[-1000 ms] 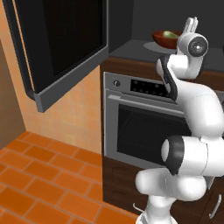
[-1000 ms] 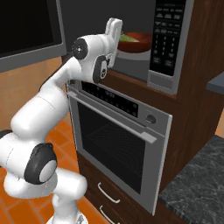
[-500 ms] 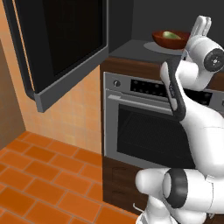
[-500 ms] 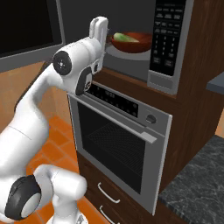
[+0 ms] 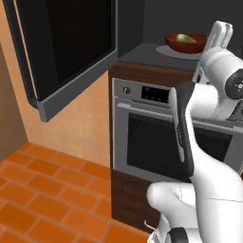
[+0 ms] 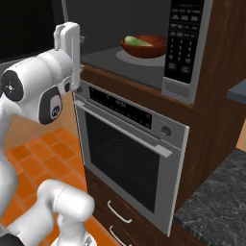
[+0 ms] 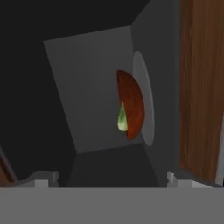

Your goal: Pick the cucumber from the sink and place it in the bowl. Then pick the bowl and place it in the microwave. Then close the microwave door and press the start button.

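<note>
Microwave door (image 5: 66,52), open at nine o'clock of the cavity: rigid, hinged, probably light; push its outer grey frame. Bowl (image 6: 143,46) with cucumber (image 6: 138,41) sits inside. Gripper (image 6: 69,45) wide open, empty.

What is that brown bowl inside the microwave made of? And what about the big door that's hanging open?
The bowl looks like glossy wood: reddish-brown, smooth, with a soft shine, though it could be glazed pottery. The microwave door looks like dark glass set in a thick grey frame, probably plastic or painted metal, since the frame is flat and dull.
</note>
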